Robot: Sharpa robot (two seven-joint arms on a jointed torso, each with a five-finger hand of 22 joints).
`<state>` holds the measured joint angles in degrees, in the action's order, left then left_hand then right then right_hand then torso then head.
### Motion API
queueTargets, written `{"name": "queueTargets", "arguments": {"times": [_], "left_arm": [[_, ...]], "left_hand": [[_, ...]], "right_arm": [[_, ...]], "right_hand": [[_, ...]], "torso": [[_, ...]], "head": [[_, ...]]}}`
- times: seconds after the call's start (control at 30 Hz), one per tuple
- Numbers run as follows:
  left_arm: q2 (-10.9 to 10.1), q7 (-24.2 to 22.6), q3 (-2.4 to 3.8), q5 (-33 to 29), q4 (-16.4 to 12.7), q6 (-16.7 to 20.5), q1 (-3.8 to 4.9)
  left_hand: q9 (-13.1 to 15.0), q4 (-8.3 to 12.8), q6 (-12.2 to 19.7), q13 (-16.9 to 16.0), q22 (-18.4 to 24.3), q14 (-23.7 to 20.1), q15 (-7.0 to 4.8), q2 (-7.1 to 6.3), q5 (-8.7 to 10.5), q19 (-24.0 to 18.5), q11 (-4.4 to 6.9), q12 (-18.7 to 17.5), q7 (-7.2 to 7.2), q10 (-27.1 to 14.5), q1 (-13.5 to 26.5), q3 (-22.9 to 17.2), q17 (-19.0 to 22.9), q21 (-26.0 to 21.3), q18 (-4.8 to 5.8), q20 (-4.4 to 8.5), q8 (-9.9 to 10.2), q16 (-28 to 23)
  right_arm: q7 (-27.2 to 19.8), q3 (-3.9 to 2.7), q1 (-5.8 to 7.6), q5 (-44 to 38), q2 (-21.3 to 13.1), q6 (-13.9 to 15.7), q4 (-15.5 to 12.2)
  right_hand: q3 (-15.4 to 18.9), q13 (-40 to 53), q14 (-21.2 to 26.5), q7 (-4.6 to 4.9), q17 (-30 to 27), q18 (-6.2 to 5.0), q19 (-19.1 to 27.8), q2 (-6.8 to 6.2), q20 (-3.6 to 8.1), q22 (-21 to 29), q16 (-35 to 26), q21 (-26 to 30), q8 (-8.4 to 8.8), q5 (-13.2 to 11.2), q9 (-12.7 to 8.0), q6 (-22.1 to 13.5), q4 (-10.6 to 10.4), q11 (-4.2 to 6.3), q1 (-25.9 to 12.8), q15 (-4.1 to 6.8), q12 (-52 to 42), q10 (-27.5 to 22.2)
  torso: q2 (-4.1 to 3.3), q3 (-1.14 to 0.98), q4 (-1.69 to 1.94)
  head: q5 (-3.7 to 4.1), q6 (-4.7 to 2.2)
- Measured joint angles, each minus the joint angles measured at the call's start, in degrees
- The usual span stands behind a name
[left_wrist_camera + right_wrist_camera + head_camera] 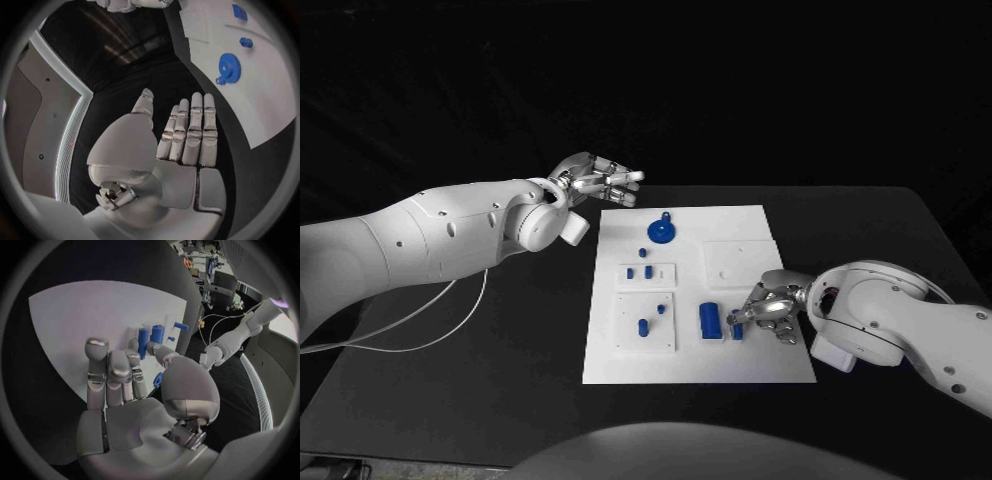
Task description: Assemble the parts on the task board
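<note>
The white task board [747, 365] lies in the middle of the black table. On it sit a blue gear [661, 232], several small blue parts [643, 270] in its raised plates, and a longer blue part [710, 320]. My right hand [773, 308] is over the board's right edge. A small blue part [737, 330] sits between its thumb and fingers, and the same small blue part [158, 380] shows against the thumb in the right wrist view. My left hand [596, 180] hangs above the board's far left corner, fingers straight and apart, holding nothing. The gear [227, 65] lies ahead of it.
A white cable [437, 325] trails over the table on the left, under my left arm. Bare black table runs left of the board and in front of it.
</note>
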<state>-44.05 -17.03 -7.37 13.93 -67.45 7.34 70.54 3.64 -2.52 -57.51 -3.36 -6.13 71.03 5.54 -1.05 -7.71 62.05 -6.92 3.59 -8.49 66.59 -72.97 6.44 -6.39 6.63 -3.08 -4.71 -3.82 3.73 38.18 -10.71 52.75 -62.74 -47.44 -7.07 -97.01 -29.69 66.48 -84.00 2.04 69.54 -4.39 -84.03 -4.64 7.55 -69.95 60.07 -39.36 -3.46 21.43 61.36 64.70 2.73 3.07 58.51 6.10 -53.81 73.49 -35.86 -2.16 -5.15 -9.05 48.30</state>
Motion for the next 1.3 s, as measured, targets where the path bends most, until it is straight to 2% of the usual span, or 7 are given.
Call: {"name": "queueTargets", "arguments": {"times": [0.47, 0.57, 0.83, 0.97, 1.03, 1.13, 1.3], "left_arm": [[-0.05, 0.09, 0.00, 0.00, -0.01, -0.13, 0.00], [-0.06, 0.11, 0.00, 0.00, -0.01, -0.14, 0.00], [-0.06, 0.18, 0.00, 0.01, -0.01, -0.18, 0.00], [-0.06, 0.21, 0.00, 0.02, -0.01, -0.20, 0.00], [-0.06, 0.22, 0.00, 0.02, -0.01, -0.21, 0.00], [-0.06, 0.24, 0.00, 0.02, 0.00, -0.22, 0.00], [-0.05, 0.28, 0.00, 0.02, 0.01, -0.24, 0.00]], "left_hand": [[0.00, 0.00, 0.00, 0.00, 0.00, 0.00, 0.00, 0.00, 0.00, 0.00, 0.00, 0.00, 0.00, 0.00, 0.00, 0.00, 0.01, 0.00, 0.00, 0.00, 0.00, 0.00], [0.00, 0.00, 0.00, 0.00, -0.01, 0.00, 0.00, 0.00, 0.00, 0.00, 0.00, 0.00, 0.00, 0.00, 0.00, 0.00, 0.01, 0.00, 0.00, 0.00, 0.00, 0.00], [0.00, 0.00, 0.00, 0.00, -0.01, 0.00, 0.00, 0.00, 0.00, 0.00, 0.00, 0.00, 0.00, 0.00, 0.00, 0.00, 0.01, 0.00, 0.00, 0.00, 0.00, 0.00], [0.00, 0.00, 0.00, 0.00, -0.01, 0.00, 0.00, 0.00, 0.00, 0.00, 0.00, 0.00, 0.00, 0.00, 0.00, 0.00, 0.02, 0.00, 0.00, 0.00, 0.00, 0.00], [0.00, -0.09, 0.00, 0.00, 0.05, 0.00, 0.00, 0.00, 0.00, 0.00, 0.00, 0.00, 0.00, 0.00, 0.00, 0.09, 0.02, 0.00, 0.00, 0.00, 0.00, 0.00], [0.00, -0.16, 0.00, 0.00, 0.10, 0.00, 0.00, 0.00, 0.00, 0.00, 0.00, 0.00, 0.00, 0.00, 0.00, 0.15, 0.02, 0.00, 0.00, 0.00, 0.00, 0.00], [0.00, -0.16, 0.00, 0.00, 0.10, 0.00, 0.00, 0.00, 0.00, 0.00, 0.00, 0.00, 0.00, 0.00, 0.00, 0.16, 0.02, 0.00, 0.00, 0.00, 0.00, 0.00]], "right_arm": [[0.07, 0.61, 0.29, -2.22, 0.57, -0.52, 0.30], [0.03, 0.66, 0.30, -2.34, 0.64, -0.53, 0.44], [-0.06, 0.66, 0.39, -2.65, 0.83, -0.39, 0.67], [-0.07, 0.77, 0.46, -2.76, 0.91, -0.32, 0.79], [-0.08, 0.81, 0.47, -2.79, 0.91, -0.29, 0.84], [-0.06, 0.92, 0.46, -2.89, 0.86, -0.22, 0.98], [0.10, 1.16, 0.26, -3.01, 0.84, -0.11, 1.13]], "right_hand": [[0.33, -0.24, 0.00, -0.02, 0.00, 0.00, 0.00, 0.00, 0.00, -0.06, 0.00, 0.33, -0.15, -0.20, -0.18, 0.23, 0.33, 0.00, 0.00, 0.00, 0.24, 0.00], [0.99, -0.34, 0.00, -0.20, -0.01, 0.00, 0.00, 0.54, 0.00, -0.06, -0.19, 0.33, -0.19, -4.93, -0.86, 0.35, 1.15, 0.00, 0.55, 0.00, 0.25, 0.00], [2.46, -0.28, 0.00, -1.56, -0.01, 0.00, 0.00, 0.63, 0.00, 0.07, -0.22, 0.77, -0.54, -13.92, -7.08, 1.70, 2.77, 0.13, 2.40, 0.00, 0.00, -0.08], [2.50, -0.29, 0.00, -1.93, 0.05, 0.00, 0.00, 0.04, 0.00, 0.12, -0.22, 0.77, -0.54, -18.33, -7.51, 2.07, 4.17, 0.43, 2.97, 0.00, -0.01, 0.03], [4.17, -0.29, 0.00, -2.01, 0.08, 0.00, 0.00, -0.13, 0.00, 0.12, -0.22, 0.77, -0.53, -18.54, -7.51, 2.15, 3.26, 0.53, 2.80, 0.00, -0.01, 0.14], [9.72, -0.29, 0.00, -2.11, 0.36, 0.00, 0.00, -0.82, 0.00, 0.24, -0.50, 0.77, -0.42, -18.53, -7.51, 2.25, -0.71, 0.73, 5.14, 0.00, -0.01, 0.31], [12.31, -0.29, 0.00, -2.01, 0.47, 0.00, 0.00, -1.25, 0.00, 0.24, -0.50, 0.77, -0.12, -18.53, -8.45, 2.33, -3.30, 0.80, 4.70, 0.00, -0.01, -0.01]], "torso": [[-0.02, -0.04, -0.03], [-0.02, -0.04, -0.03], [-0.02, -0.04, -0.05], [-0.02, -0.03, -0.05], [-0.02, -0.03, -0.05], [-0.02, -0.02, -0.05], [-0.02, -0.01, -0.04]], "head": [[-0.15, 0.13], [-0.18, 0.18], [-0.20, 0.19], [-0.24, 0.22], [-0.25, 0.23], [-0.26, 0.26], [-0.27, 0.26]]}}
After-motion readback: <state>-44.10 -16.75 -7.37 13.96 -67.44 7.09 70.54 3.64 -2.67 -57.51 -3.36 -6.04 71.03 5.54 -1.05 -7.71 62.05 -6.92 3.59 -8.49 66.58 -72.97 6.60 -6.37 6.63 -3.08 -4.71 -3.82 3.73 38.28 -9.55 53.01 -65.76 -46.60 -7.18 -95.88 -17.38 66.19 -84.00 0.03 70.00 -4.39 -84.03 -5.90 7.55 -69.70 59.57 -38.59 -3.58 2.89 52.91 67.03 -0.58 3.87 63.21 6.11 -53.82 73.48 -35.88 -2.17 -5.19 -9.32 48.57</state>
